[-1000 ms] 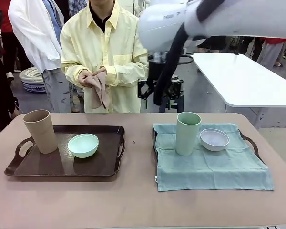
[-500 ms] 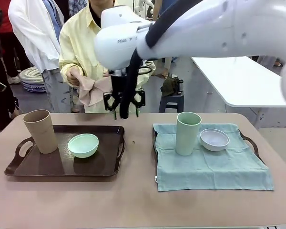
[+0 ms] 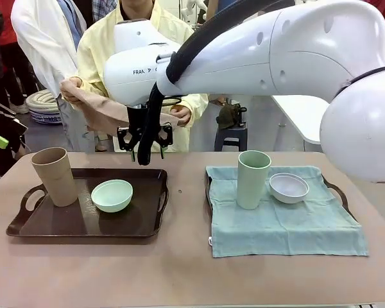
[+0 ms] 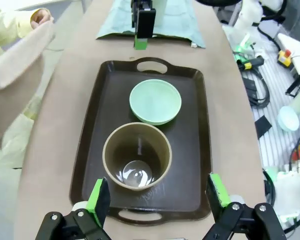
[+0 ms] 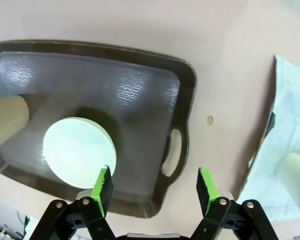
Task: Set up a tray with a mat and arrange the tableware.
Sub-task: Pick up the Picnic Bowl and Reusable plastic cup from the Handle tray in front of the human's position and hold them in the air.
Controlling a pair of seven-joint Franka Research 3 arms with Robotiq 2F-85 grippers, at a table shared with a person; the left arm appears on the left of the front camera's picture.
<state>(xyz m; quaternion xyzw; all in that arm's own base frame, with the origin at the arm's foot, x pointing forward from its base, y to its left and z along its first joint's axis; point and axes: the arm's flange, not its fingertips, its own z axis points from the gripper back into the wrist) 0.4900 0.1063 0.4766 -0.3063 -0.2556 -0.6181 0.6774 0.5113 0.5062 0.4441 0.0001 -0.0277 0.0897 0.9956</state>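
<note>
A dark brown tray [image 3: 141, 224] on the left holds a tan cup [image 3: 54, 176] and a mint bowl [image 3: 112, 196]. My right gripper [image 3: 144, 140] has reached across and hangs open above that tray's far edge, empty; its wrist view looks down on the mint bowl [image 5: 80, 150] and tray [image 5: 140, 90]. My left gripper [image 4: 157, 200] stands open and empty high above the tan cup [image 4: 136, 155], with the mint bowl [image 4: 155, 101] beyond it. A person holds a tan cloth mat [image 3: 96, 109] spread in both hands behind the tray. To the right, a sage cup [image 3: 253, 179] and white bowl [image 3: 289, 187] stand on a teal mat [image 3: 289, 231].
The teal mat covers a second tray, whose handle [image 3: 337, 192] shows at its right. My right arm's big white links [image 3: 276, 51] span the upper picture. Bare table [image 3: 179, 276] lies in front of both trays. More people stand behind at the left.
My right arm has swung left, from behind the teal mat to above the brown tray's far edge. The person has raised and spread the tan cloth.
</note>
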